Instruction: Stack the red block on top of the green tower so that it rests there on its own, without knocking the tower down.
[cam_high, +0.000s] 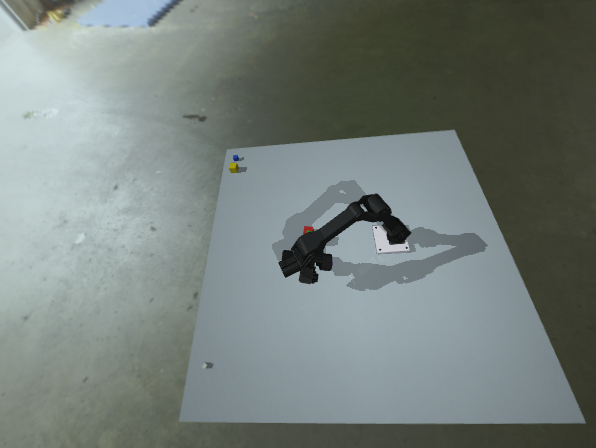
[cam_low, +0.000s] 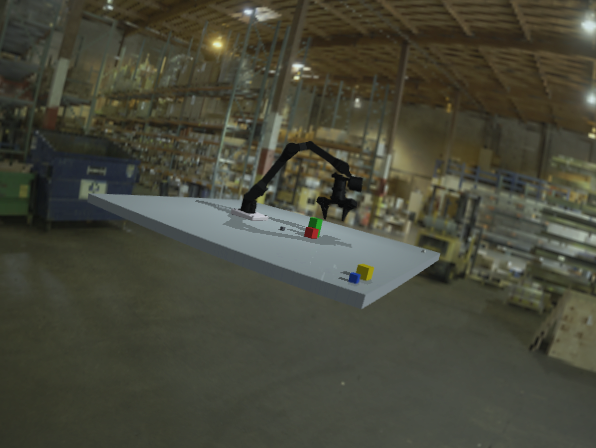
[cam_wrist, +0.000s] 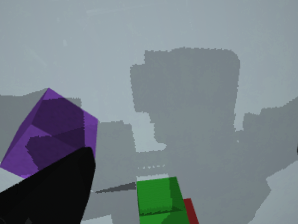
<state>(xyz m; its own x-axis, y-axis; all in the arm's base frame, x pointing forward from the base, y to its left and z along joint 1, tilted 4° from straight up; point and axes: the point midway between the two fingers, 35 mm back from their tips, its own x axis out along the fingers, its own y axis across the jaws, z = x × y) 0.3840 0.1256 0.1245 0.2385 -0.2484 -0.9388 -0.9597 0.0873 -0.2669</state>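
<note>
You have the gripper (cam_low: 336, 214) hanging above the table (cam_low: 165, 220) with its fingers spread wide and nothing between them. Take the green tower (cam_low: 315, 223) as your landmark: in the exterior view the gripper hangs clear of it, higher than its top and just off to one side, fingers pointing down.

The red block (cam_low: 311, 232) sits on the table right against the foot of the green tower, on the side nearer the exterior camera. It looks like a plain cube, so you get no clear long axis from it; its faces appear roughly squared with the tower's. In the wrist view the green tower (cam_wrist: 162, 219) stands upright at the lower edge, with the red block (cam_wrist: 192, 219) showing just behind it.

A purple block (cam_wrist: 56, 135), tilted on a corner in that view, lies apart from the tower, partly behind one dark finger (cam_wrist: 47, 212). A yellow block (cam_low: 365, 271) and a blue block (cam_low: 354, 277) sit together well away from the tower, near the table's corner.
</note>
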